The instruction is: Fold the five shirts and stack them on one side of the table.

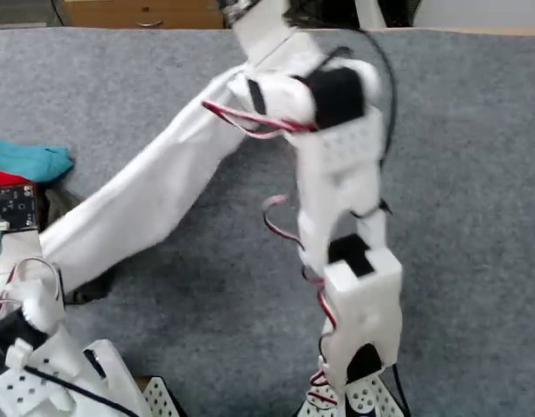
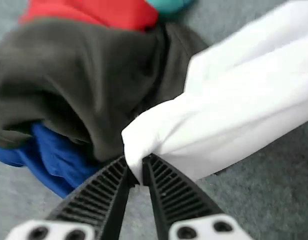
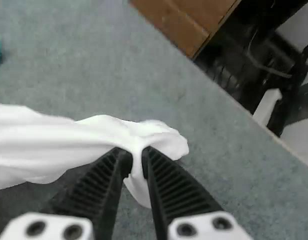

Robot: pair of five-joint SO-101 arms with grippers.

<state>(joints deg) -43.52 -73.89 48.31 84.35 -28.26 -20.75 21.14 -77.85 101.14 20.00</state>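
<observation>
The white shirt [image 1: 155, 195] stretches over the grey surface [image 1: 476, 174] between both arms. The left fingers [image 2: 116, 175] pinch one end, just beside the dark shirt [image 2: 69, 75]; the right fingers [image 3: 114, 165] pinch the other end.

Your white shirt [image 1: 155, 195] is stretched as a bunched band between left claw [image 2: 136, 172] and right claw [image 3: 136, 160], pinched at both ends. Crumpled just beyond left claw: dark shirt [image 2: 69, 75], blue shirt [image 2: 49, 160], red shirt [image 2: 94, 10], teal shirt [image 1: 29, 161].
</observation>
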